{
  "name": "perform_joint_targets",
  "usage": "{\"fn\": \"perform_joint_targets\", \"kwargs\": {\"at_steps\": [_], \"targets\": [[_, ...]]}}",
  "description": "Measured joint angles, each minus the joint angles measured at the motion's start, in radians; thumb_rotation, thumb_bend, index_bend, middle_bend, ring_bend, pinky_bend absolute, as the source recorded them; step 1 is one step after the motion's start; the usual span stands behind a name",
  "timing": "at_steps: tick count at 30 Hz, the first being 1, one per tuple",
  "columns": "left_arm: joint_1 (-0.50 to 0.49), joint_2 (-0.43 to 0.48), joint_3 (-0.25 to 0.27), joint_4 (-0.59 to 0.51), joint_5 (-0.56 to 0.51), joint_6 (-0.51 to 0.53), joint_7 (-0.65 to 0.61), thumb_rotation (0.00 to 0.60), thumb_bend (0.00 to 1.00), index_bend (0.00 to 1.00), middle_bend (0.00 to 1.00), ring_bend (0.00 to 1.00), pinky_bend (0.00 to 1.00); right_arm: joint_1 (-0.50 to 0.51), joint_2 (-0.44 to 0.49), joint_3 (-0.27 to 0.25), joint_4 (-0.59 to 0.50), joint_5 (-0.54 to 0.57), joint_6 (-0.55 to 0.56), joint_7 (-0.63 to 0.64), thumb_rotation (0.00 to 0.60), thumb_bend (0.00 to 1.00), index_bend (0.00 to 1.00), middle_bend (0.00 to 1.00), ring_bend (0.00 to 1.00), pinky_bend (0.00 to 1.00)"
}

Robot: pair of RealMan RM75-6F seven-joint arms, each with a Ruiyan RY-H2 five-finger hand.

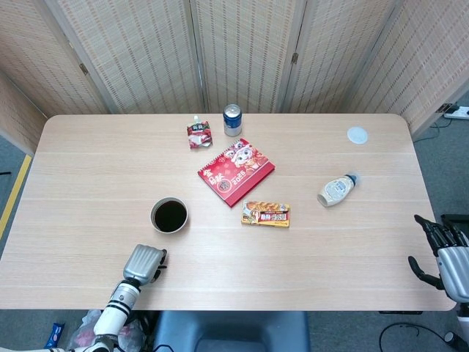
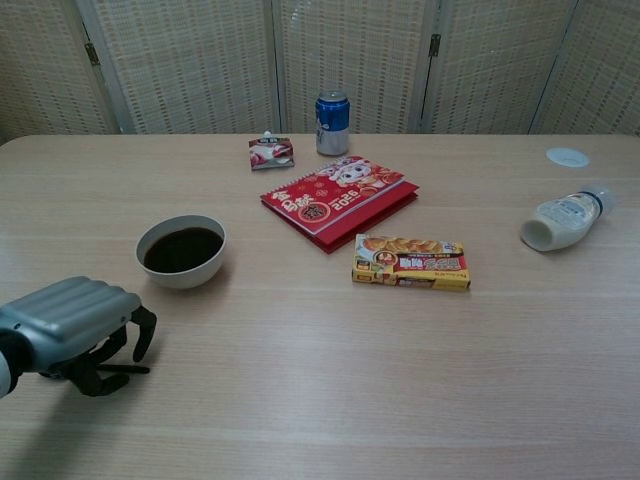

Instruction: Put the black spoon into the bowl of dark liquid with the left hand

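The white bowl of dark liquid [image 1: 169, 215] [image 2: 181, 251] stands left of the table's middle. My left hand [image 1: 144, 262] [image 2: 70, 322] is at the near left edge, just in front of the bowl, knuckles up and fingers curled down. It grips the black spoon [image 2: 122, 369], whose thin handle sticks out to the right, low over the wood. The hand hides the rest of the spoon. My right hand [image 1: 444, 255] hangs off the table's near right corner with its fingers apart and nothing in it.
A red booklet [image 1: 236, 171], a yellow snack box [image 1: 266, 214] and a toppled white bottle [image 1: 335, 190] lie right of the bowl. At the back are a blue can [image 1: 232, 119], a small red packet [image 1: 198, 134] and a white lid [image 1: 357, 134].
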Motion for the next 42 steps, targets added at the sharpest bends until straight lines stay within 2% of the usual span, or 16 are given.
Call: {"fn": "perform_joint_targets", "kwargs": {"at_steps": [20, 25, 42], "targets": [[-0.011, -0.011, 0.022, 0.037, -0.016, 0.013, -0.016, 0.6, 0.39, 0.55, 0.89, 0.83, 0.97, 0.001, 0.001, -0.001, -0.007, 0.002, -0.008, -0.01, 0.6, 0.31, 0.04, 0.18, 0.2, 0.12], [-0.011, -0.009, 0.027, 0.042, -0.017, 0.011, -0.025, 0.6, 0.4, 0.59, 0.89, 0.83, 0.97, 0.002, 0.003, -0.001, -0.013, 0.001, -0.009, -0.014, 0.6, 0.31, 0.04, 0.18, 0.2, 0.12], [0.003, 0.023, 0.023, 0.051, 0.094, 0.051, -0.147, 0.6, 0.45, 0.65, 0.91, 0.84, 0.98, 0.001, 0.006, 0.0, -0.025, -0.005, -0.002, -0.022, 0.6, 0.31, 0.04, 0.18, 0.2, 0.12]]}}
